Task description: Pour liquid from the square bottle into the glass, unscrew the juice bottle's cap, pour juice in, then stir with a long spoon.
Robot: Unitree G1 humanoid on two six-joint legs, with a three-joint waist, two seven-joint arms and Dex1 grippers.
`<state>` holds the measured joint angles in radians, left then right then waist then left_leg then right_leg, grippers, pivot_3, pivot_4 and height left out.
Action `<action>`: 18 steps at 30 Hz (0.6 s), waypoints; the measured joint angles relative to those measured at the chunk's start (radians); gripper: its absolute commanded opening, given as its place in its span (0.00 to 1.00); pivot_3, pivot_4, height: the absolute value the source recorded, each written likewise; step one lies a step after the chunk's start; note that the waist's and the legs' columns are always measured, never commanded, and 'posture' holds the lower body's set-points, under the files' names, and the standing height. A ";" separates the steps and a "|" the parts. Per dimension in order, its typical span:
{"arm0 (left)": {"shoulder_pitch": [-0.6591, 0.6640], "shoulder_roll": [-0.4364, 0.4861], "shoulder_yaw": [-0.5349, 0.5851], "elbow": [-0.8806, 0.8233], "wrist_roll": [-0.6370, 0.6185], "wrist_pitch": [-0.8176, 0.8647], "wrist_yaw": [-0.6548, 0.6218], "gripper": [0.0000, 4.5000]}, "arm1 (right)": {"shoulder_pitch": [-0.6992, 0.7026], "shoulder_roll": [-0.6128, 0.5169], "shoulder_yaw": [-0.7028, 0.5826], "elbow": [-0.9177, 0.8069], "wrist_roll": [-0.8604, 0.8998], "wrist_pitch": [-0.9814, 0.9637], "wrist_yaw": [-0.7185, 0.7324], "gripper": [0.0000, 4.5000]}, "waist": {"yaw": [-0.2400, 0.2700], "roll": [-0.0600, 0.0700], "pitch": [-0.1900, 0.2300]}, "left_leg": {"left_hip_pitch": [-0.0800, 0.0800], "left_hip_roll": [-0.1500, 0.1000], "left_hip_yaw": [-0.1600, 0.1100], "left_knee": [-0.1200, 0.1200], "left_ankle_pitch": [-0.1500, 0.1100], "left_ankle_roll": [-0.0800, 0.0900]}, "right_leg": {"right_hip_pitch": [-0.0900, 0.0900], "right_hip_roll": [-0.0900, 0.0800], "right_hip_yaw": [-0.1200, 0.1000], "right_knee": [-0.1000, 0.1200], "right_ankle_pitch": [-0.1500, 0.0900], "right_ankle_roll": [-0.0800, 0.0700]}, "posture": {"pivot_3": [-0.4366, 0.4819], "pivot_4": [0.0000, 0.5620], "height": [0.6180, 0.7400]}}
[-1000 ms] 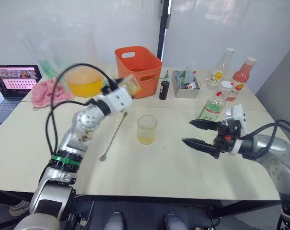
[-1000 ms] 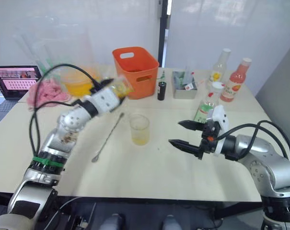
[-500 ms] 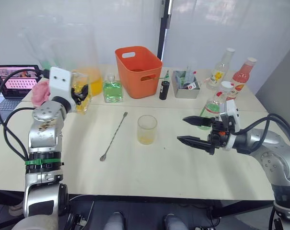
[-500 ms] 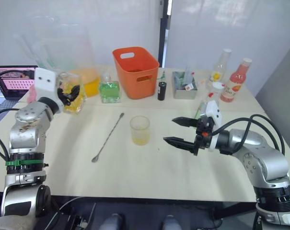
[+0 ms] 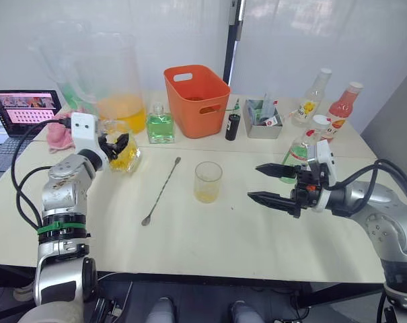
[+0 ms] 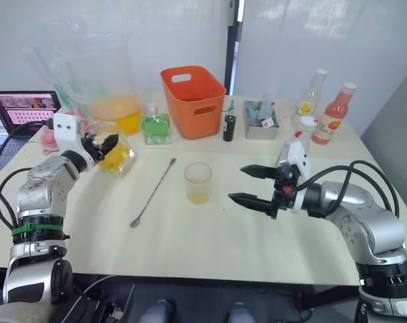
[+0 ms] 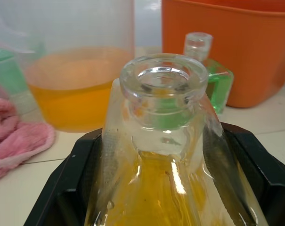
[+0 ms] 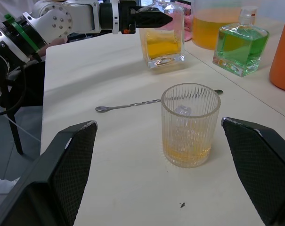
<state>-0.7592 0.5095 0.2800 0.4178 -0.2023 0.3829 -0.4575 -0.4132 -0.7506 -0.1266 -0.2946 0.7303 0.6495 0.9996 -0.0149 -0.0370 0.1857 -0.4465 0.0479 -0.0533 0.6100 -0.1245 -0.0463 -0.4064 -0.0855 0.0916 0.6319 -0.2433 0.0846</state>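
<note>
Left gripper (image 5: 117, 145) was clamped on the square bottle (image 5: 124, 152), a black finger on each side of its body in the left wrist view. Bottle stood upright on the table (image 5: 223, 229) at my left, uncapped, yellow liquid inside. From the right wrist view its base looked planted on the table, though I couldn't be sure it was fully down.

Right gripper (image 5: 265, 184) had its fingers spread wide, holding nothing, hovering over the table to the right of the glass (image 5: 208, 182) and apart from it. Glass sat mid-table with a shallow layer of yellow liquid at the bottom.

Spoon (image 5: 161, 191) lay flat on the table between square bottle and glass, bowl end toward me, touching neither.

Juice bottle (image 5: 301, 145) stood just behind the right gripper, white cap on.

Behind the square bottle: pitcher (image 5: 116, 81) with orange liquid, small green bottle (image 5: 160, 127), orange basket (image 5: 196, 99).
</note>
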 measured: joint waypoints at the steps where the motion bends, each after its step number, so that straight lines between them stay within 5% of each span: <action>1: 0.000 -0.005 -0.006 0.016 0.000 -0.012 -0.002 0.62 | 0.000 0.000 0.000 -0.001 0.000 0.000 -0.001 0.99 | 0.000 0.000 0.000 | 0.000 0.000 0.000 0.000 0.000 0.000 | 0.000 0.000 0.000 0.000 0.000 0.000 | 0.48 0.27 0.99; 11: 0.013 -0.006 -0.024 0.050 0.001 -0.059 -0.007 0.62 | 0.012 0.000 -0.010 -0.018 0.017 0.013 -0.024 0.99 | -0.005 0.000 0.000 | 0.000 0.000 0.000 0.000 0.000 0.000 | 0.000 0.000 0.000 0.000 0.000 0.000 | 0.48 0.27 0.99; 15: 0.025 -0.006 -0.023 0.033 -0.004 -0.060 -0.009 0.99 | 0.012 0.000 -0.015 -0.018 0.025 0.013 -0.029 1.00 | -0.006 0.000 0.000 | 0.000 0.000 0.000 0.000 0.000 0.000 | 0.000 0.000 0.000 0.000 0.000 0.000 | 0.48 0.27 0.99; 18: 0.032 -0.006 -0.008 -0.003 -0.026 -0.080 -0.004 0.99 | 0.012 0.000 -0.016 -0.018 0.031 0.014 -0.030 1.00 | -0.003 0.000 0.000 | 0.001 0.000 0.000 0.000 0.000 0.000 | 0.000 0.000 0.000 0.000 0.000 0.000 | 0.48 0.27 0.99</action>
<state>-0.7276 0.5031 0.2716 0.4150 -0.2284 0.3028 -0.4612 -0.4011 -0.7510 -0.1431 -0.3123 0.7616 0.6640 0.9696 -0.0183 -0.0370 0.1856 -0.4457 0.0479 -0.0533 0.6099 -0.1245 -0.0463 -0.4061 -0.0855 0.0917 0.6323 -0.2433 0.0845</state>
